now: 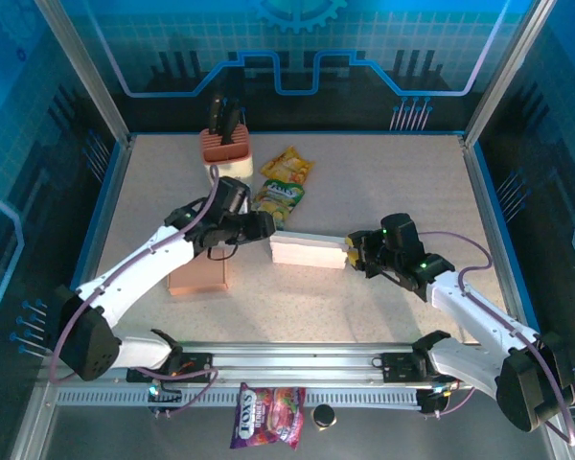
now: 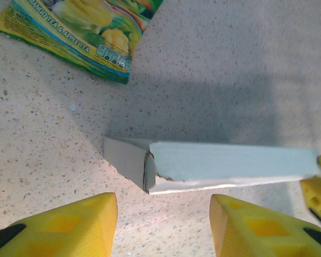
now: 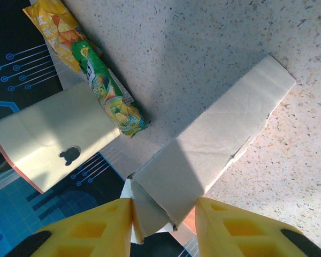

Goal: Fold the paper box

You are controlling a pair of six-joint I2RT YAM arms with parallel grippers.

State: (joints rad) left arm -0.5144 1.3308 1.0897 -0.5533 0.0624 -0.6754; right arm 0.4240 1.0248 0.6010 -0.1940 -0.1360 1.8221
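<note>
The paper box (image 1: 307,251) is a long white carton held up above mid-table. My right gripper (image 1: 356,255) is shut on its right end; in the right wrist view the yellow fingers (image 3: 163,217) press both sides of that end of the box (image 3: 219,139), where a flap is folded in. My left gripper (image 1: 264,226) hovers just beyond the box's left end. In the left wrist view its jaws (image 2: 163,214) stand open with bare table between them, and the box (image 2: 230,163) is a little ahead with an end flap (image 2: 125,158) sticking out.
A green tea pouch (image 1: 279,199) and a yellow snack pouch (image 1: 287,165) lie behind the box. A pink-brown block (image 1: 199,276) sits under the left arm. A holder with black tools (image 1: 226,144) stands at the back. A candy bag (image 1: 268,415) lies beyond the front rail.
</note>
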